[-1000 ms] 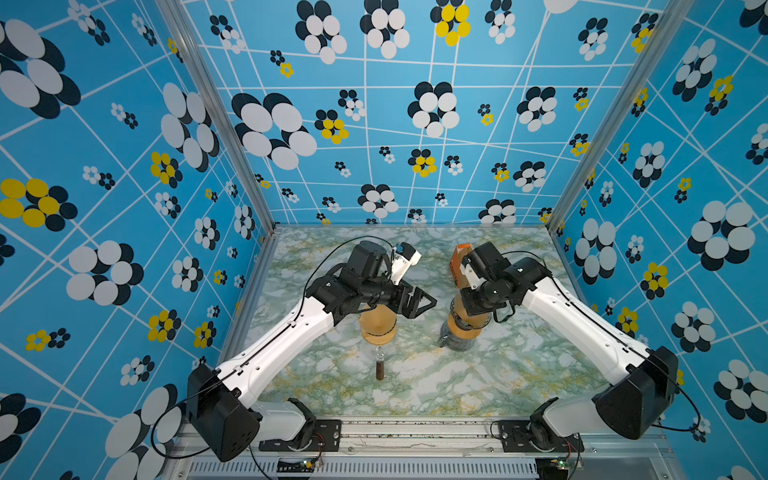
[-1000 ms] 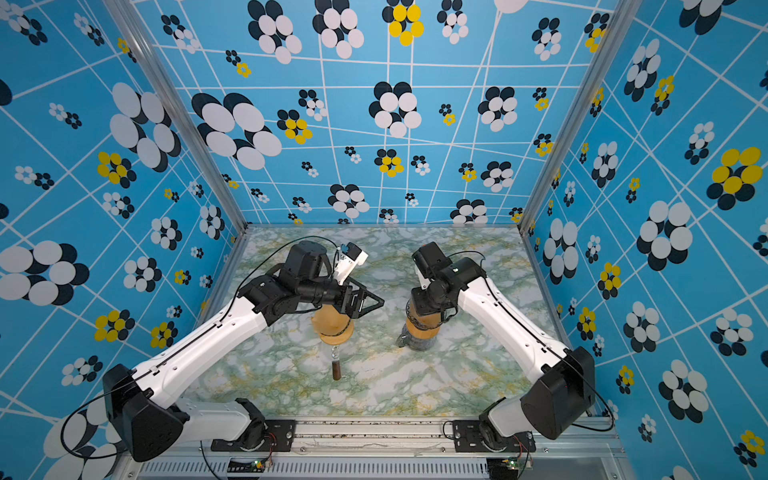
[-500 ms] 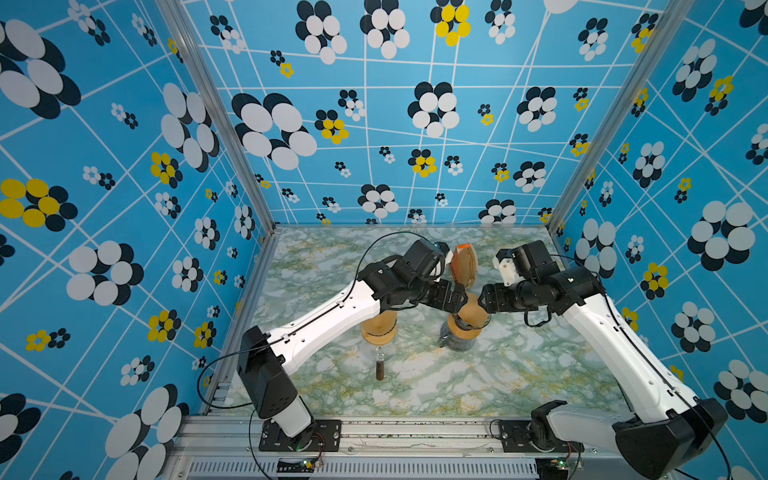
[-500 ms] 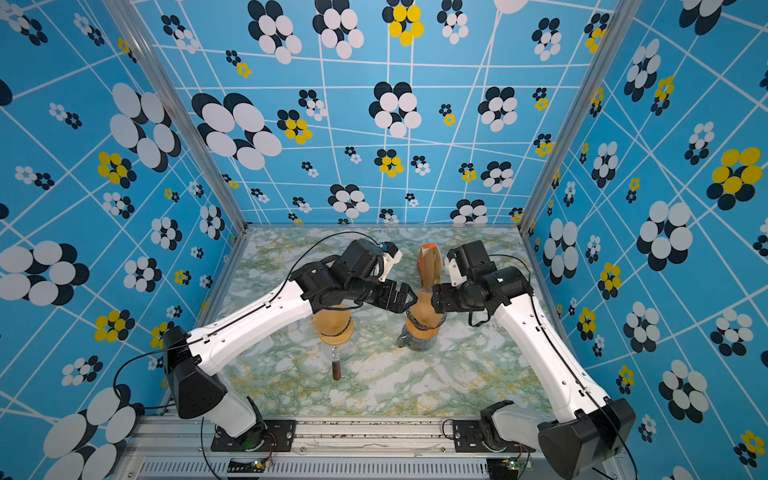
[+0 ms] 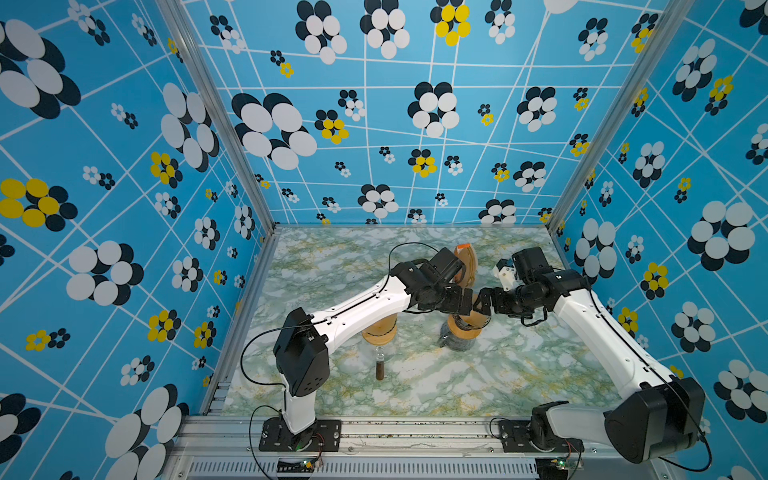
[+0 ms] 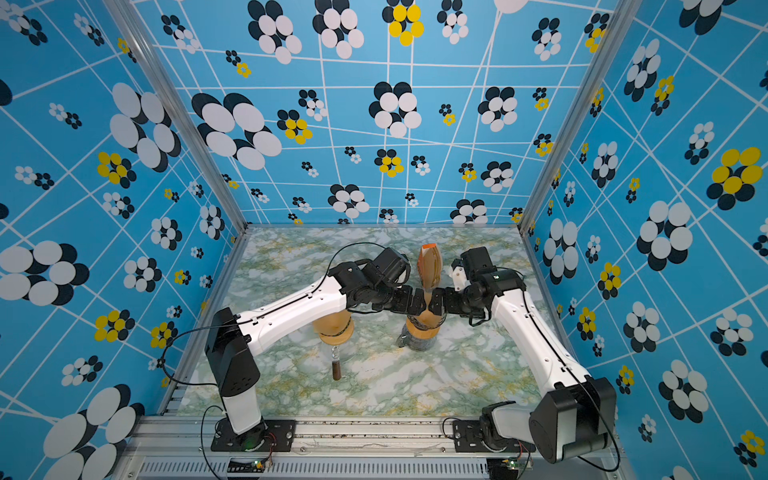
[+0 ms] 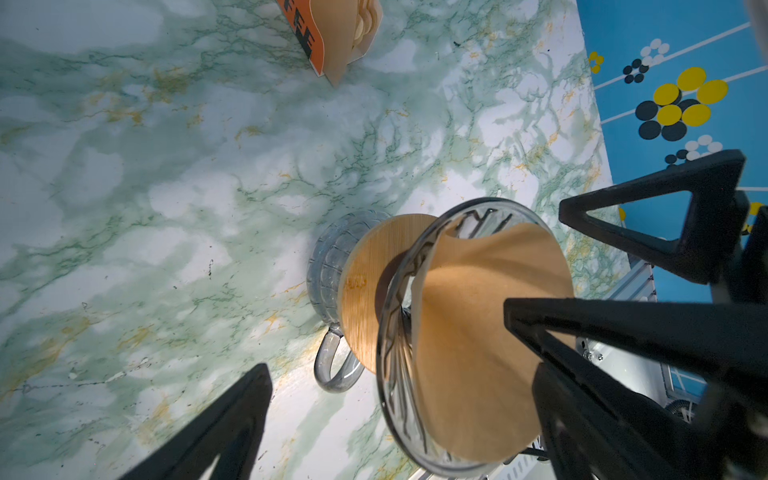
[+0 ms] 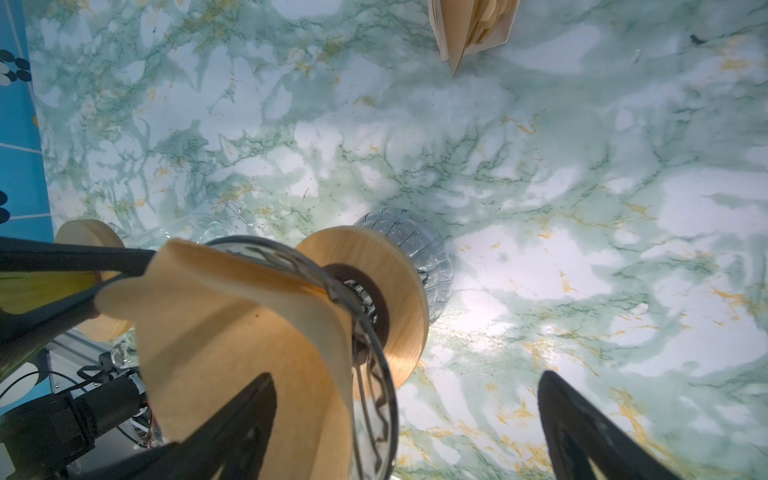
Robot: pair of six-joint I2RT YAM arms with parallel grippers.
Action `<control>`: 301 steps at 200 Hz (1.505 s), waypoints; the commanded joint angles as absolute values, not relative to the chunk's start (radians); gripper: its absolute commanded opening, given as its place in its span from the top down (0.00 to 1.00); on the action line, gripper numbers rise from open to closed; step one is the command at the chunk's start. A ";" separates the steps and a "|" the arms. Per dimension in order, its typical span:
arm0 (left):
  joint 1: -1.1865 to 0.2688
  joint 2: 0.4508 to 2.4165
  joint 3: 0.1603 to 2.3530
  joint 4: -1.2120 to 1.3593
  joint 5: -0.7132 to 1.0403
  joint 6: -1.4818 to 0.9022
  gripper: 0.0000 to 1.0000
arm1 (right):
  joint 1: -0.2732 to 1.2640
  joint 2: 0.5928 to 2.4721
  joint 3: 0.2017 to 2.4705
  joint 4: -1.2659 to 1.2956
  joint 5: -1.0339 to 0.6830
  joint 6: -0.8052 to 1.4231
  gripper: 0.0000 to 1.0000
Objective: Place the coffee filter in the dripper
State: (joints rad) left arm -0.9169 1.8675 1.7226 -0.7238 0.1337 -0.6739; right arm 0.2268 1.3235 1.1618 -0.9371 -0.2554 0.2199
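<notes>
Standing behind the dripper [image 7: 392,374], a filter pack [image 7: 345,37] shows orange with black letters "FEE"; a second wood-collared glass vessel [image 6: 332,328] sits under the left arm on the marbled surface [image 6: 415,382]. The coffee filter [image 7: 478,332] rests inside the dripper's cone, just below the left gripper [image 6: 409,301] and right gripper [image 6: 438,301], both spread wide, holding nothing.

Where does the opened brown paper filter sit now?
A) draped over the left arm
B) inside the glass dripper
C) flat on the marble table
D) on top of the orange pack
B: the coffee filter lies inside the glass dripper, above the wooden collar.
</notes>
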 commanded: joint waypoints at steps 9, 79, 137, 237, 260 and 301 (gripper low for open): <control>-0.920 1.913 1.765 -0.765 0.095 -0.704 0.01 | 0.221 1.343 1.142 -0.896 -0.290 0.208 0.01; -0.922 1.997 1.840 -0.866 0.037 -0.698 0.01 | 0.221 1.404 1.139 -0.859 -0.292 0.206 0.01; -0.927 2.034 1.862 -0.903 0.015 -0.691 0.01 | 0.221 1.439 1.128 -0.861 -0.281 0.192 0.01; -0.933 2.040 1.838 -0.895 0.000 -0.690 0.01 | 0.221 1.425 1.085 -0.843 -0.192 0.211 0.01; -0.933 2.030 1.818 -0.887 -0.002 -0.694 0.01 | 0.221 1.411 1.083 -0.832 -0.190 0.216 0.01; -0.931 2.011 1.789 -0.877 -0.010 -0.702 0.01 | 0.221 1.390 1.085 -0.820 -0.260 0.206 0.01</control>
